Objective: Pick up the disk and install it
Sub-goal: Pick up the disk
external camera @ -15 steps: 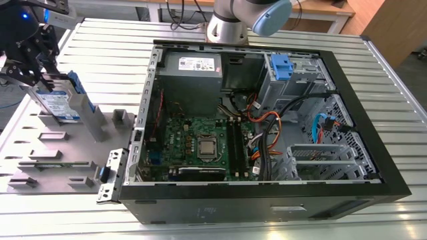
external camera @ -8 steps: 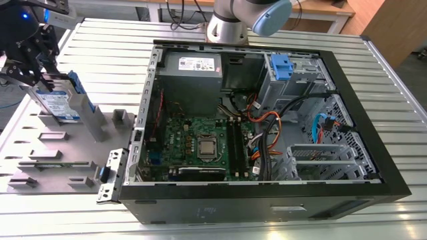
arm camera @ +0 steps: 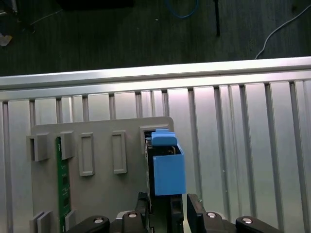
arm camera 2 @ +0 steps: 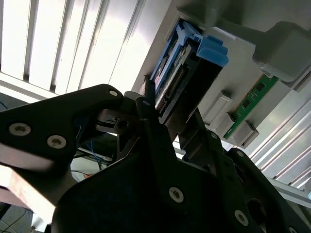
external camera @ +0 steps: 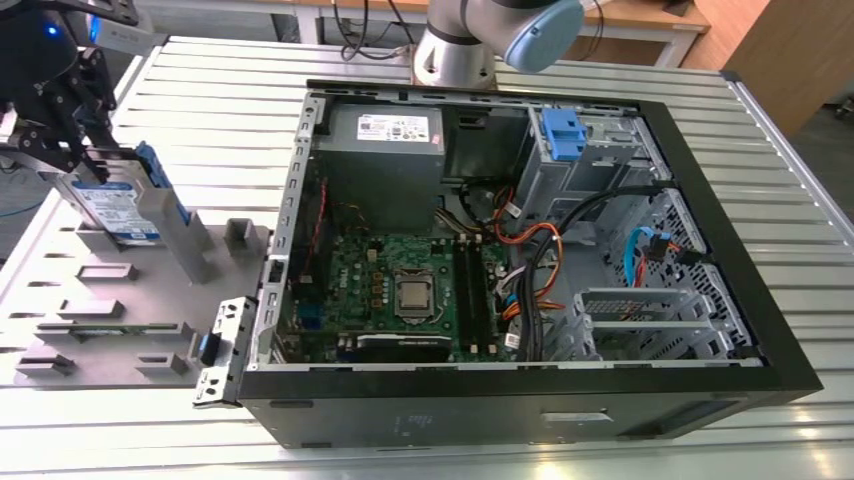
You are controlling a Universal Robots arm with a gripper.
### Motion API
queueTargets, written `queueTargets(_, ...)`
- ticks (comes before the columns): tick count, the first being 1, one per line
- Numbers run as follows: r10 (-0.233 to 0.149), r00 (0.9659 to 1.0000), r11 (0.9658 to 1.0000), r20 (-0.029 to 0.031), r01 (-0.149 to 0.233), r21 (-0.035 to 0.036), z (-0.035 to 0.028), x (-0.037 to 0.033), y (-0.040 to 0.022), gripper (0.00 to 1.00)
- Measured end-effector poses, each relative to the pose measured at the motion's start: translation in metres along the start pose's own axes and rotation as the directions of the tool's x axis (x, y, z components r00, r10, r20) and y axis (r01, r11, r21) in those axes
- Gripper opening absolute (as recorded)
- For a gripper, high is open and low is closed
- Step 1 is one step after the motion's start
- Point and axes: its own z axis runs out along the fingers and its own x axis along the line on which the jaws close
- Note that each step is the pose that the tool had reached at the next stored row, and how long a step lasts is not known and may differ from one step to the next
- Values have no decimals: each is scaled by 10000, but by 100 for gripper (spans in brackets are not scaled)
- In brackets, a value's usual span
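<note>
The disk [external camera: 118, 208] stands on edge in a slot of the grey holder plate [external camera: 80, 320] at the exterior view's left. It is silver-grey, with a white-and-blue label and a blue bracket [arm camera: 167, 167]. My gripper [external camera: 94, 160] comes down on it from above. In the first wrist view, the gripper [arm camera: 167, 206] has a black finger close against each flat side of the disk. In the second wrist view, the gripper [arm camera 2: 170, 109] straddles the disk's [arm camera 2: 170, 80] near edge and is shut on it. The disk's lower end still sits at the plate.
An open computer case [external camera: 747, 330] lies on the slatted metal table [external camera: 801, 180]. It holds a motherboard [external camera: 400, 285], a grey power supply box [external camera: 380, 140] and a drive cage with a blue tab [external camera: 567, 135]. A green memory stick [arm camera: 61, 179] rests in the holder plate. The arm's base [external camera: 461, 45] stands behind the case.
</note>
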Motion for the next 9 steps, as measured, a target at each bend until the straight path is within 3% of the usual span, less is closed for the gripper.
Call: queueTargets(9,-2,10000,10000,-1,2,0,-24,12,0,45)
